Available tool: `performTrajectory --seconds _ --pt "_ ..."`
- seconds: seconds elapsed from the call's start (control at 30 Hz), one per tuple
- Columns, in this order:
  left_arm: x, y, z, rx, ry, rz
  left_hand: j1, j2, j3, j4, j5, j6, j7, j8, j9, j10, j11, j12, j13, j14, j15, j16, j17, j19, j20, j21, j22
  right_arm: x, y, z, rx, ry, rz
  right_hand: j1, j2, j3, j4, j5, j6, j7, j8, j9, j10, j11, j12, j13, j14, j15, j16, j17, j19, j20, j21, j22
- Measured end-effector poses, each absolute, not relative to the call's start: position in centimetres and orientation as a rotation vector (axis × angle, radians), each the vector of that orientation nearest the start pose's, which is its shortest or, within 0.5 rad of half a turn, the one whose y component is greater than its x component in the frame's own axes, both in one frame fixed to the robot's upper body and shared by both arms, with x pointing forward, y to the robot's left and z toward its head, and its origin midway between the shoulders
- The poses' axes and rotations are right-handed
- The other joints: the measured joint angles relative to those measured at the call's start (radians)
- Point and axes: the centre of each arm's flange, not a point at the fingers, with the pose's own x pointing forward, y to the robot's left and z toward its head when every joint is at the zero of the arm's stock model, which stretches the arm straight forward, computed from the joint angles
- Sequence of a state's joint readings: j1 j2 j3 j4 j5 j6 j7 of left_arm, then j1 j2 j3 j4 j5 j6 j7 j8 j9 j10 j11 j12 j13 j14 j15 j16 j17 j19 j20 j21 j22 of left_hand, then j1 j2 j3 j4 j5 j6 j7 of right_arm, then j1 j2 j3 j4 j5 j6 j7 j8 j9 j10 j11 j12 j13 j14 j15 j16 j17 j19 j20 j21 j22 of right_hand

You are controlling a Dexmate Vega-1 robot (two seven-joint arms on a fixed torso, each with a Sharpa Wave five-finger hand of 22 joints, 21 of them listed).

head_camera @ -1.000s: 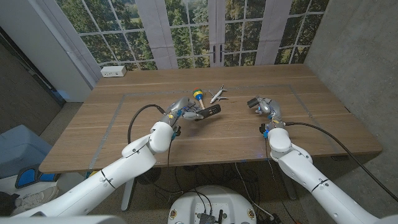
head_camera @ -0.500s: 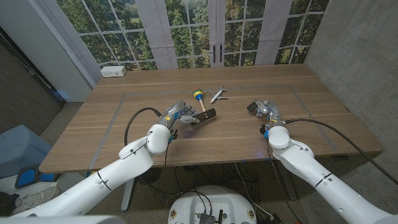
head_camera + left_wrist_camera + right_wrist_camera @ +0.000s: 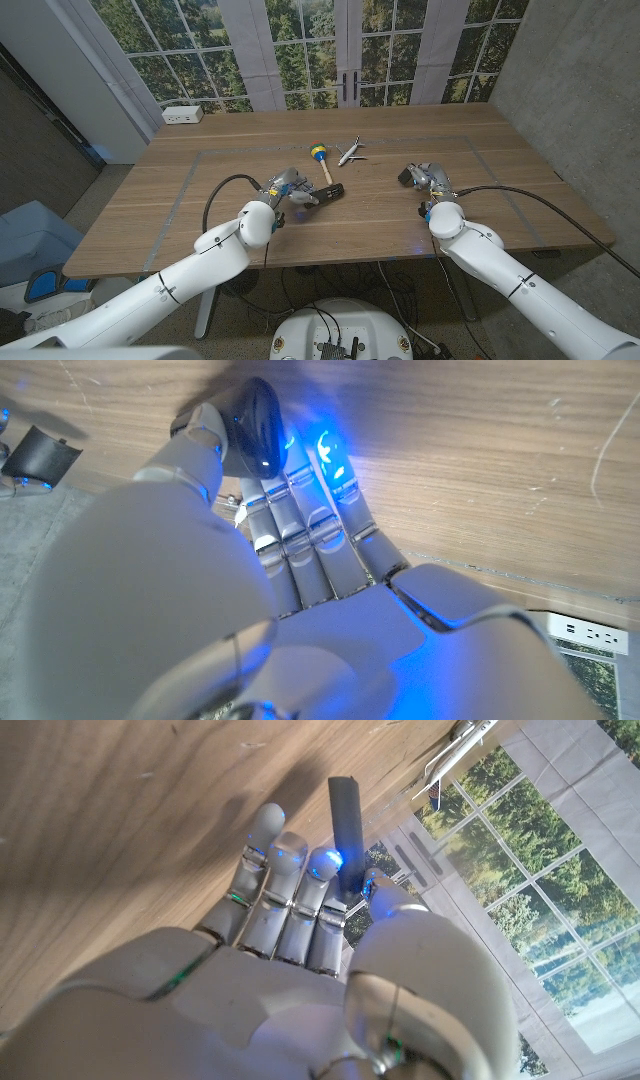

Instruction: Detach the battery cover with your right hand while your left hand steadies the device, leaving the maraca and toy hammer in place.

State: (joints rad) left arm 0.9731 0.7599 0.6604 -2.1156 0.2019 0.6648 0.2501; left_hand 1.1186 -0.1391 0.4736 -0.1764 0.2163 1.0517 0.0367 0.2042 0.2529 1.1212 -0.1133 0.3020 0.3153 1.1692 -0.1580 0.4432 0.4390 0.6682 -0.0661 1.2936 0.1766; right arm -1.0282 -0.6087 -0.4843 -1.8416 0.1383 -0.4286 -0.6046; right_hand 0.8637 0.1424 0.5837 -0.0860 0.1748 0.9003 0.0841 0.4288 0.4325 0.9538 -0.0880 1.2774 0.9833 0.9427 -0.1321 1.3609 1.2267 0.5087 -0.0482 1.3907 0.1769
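Both robot hands gripping: left point(image 3: 287, 187) the device point(image 3: 327, 191), right point(image 3: 425, 174) the battery cover point(image 3: 347, 820).

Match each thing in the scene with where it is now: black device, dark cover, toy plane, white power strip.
1 black device
2 dark cover
3 toy plane
4 white power strip

A held by the right hand
B by the far left corner of the table
C held by the left hand
D lying free beside the yellow-and-blue toy

Pairs: 1-C, 2-A, 3-D, 4-B
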Motion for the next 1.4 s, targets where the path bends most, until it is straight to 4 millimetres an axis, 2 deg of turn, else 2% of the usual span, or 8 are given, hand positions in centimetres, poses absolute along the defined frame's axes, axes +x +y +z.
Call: performTrajectory --seconds 0.07,0.1,0.4,0.63,0.87,0.97,1.23,1.4 --pt "54.1 17.1 -5.8 1.015 -0.389 0.032 -0.003 0.003 0.0 0.0 0.0 -0.005 -0.005 0.0 0.005 -0.003 -0.003 0.0 0.0 -0.002 -0.002 -0.002 0.0 -0.004 0.004 0.0 0.0 58.7 -24.0 -7.7 -0.539 -0.347 -0.288 0.0 0.0 0.004 -0.01 0.0 0.0 0.0 -0.004 -0.005 0.0 0.0 -0.023 -0.03 -0.002 -0.002 -0.004 0.0 0.0 0.0 0.0 0.0" --pt "54.0 16.8 -5.7 1.017 -0.395 0.025 -0.004 0.004 0.0 0.0 0.0 -0.005 -0.005 0.0 0.005 -0.003 -0.003 0.0 0.0 -0.002 -0.002 -0.003 0.0 -0.004 0.004 0.0 0.0 58.7 -24.0 -7.7 -0.552 -0.344 -0.293 0.0 0.0 0.028 -0.039 0.0 0.0 0.0 -0.004 -0.006 0.0 0.0 -0.029 -0.038 -0.004 -0.004 -0.008 0.0 0.0 0.0 0.0 0.0" --pt "53.9 16.5 -5.9 1.095 -0.345 0.078 -0.005 0.005 0.007 -0.001 -0.001 -0.016 -0.016 -0.001 0.007 -0.005 -0.019 -0.017 -0.005 -0.011 -0.011 -0.014 0.001 -0.021 0.007 -0.007 0.0 58.3 -23.7 -7.6 -0.616 -0.318 -0.32 -0.021 -0.021 0.043 -0.068 0.0 -0.027 -0.004 -0.031 -0.011 0.0 0.0 -0.103 -0.139 -0.023 0.002 -0.025 -0.005 -0.006 0.006 0.0 0.0" --pt "53.7 16.1 -6.0 1.162 -0.324 0.124 -0.014 0.015 0.016 0.001 0.008 -0.097 -0.03 -0.016 0.01 -0.036 -0.049 -0.063 -0.014 -0.057 -0.053 -0.083 -0.014 -0.106 0.011 -0.035 0.0 58.1 -23.5 -7.6 -0.652 -0.303 -0.338 -0.039 -0.039 0.027 -0.069 0.007 -0.072 -0.017 -0.069 -0.022 -0.017 -0.016 -0.139 -0.188 -0.039 0.007 -0.041 -0.005 -0.011 0.011 0.0 0.0" --pt "53.5 15.9 -6.0 1.205 -0.319 0.161 0.085 0.122 -0.016 0.015 0.008 -0.219 -0.049 -0.023 0.002 -0.195 -0.057 -0.109 -0.028 -0.202 0.001 -0.155 -0.056 -0.21 0.019 -0.106 -0.009 58.0 -23.4 -7.5 -0.676 -0.278 -0.359 -0.072 -0.056 0.01 -0.062 0.009 -0.141 -0.018 -0.114 -0.038 -0.069 -0.013 -0.201 -0.265 -0.065 0.017 -0.058 -0.009 -0.01 0.032 -0.004 -0.005" --pt "53.3 15.8 -6.0 1.22 -0.324 0.179 0.056 0.159 -0.035 0.023 0.0 -0.279 -0.064 -0.023 -0.01 -0.291 -0.06 -0.119 -0.04 -0.302 0.03 -0.205 -0.086 -0.256 0.021 -0.151 -0.009 58.0 -23.3 -7.5 -0.684 -0.267 -0.369 -0.1 -0.068 0.003 -0.063 0.009 -0.18 -0.015 -0.139 -0.049 -0.108 -0.01 -0.24 -0.305 -0.073 0.016 -0.102 -0.052 -0.014 0.036 -0.014 -0.005" --pt "52.8 15.8 -6.0 1.236 -0.35 0.226 -0.091 0.09 -0.129 0.027 -0.021 -0.536 -0.109 -0.031 -0.05 -0.617 -0.02 -0.129 -0.079 -0.644 0.104 -0.255 -0.128 -0.395 0.057 -0.278 -0.009 57.9 -23.1 -7.4 -0.697 -0.254 -0.382 -0.165 -0.104 -0.022 -0.052 0.009 -0.302 -0.022 -0.202 -0.079 -0.254 0.028 -0.391 -0.411 -0.117 0.029 -0.264 -0.222 -0.038 0.06 -0.04 -0.002" --pt "52.5 15.7 -6.1 1.239 -0.367 0.248 -0.13 0.082 -0.162 0.031 -0.028 -0.693 -0.121 -0.031 -0.062 -0.755 0.015 -0.129 -0.099 -0.769 0.113 -0.258 -0.161 -0.457 0.078 -0.342 -0.009 57.9 -23.1 -7.4 -0.702 -0.254 -0.391 -0.196 -0.119 -0.022 -0.052 0.009 -0.352 -0.029 -0.209 -0.099 -0.378 0.054 -0.509 -0.463 -0.212 0.051 -0.372 -0.312 -0.063 0.085 -0.06 -0.002"
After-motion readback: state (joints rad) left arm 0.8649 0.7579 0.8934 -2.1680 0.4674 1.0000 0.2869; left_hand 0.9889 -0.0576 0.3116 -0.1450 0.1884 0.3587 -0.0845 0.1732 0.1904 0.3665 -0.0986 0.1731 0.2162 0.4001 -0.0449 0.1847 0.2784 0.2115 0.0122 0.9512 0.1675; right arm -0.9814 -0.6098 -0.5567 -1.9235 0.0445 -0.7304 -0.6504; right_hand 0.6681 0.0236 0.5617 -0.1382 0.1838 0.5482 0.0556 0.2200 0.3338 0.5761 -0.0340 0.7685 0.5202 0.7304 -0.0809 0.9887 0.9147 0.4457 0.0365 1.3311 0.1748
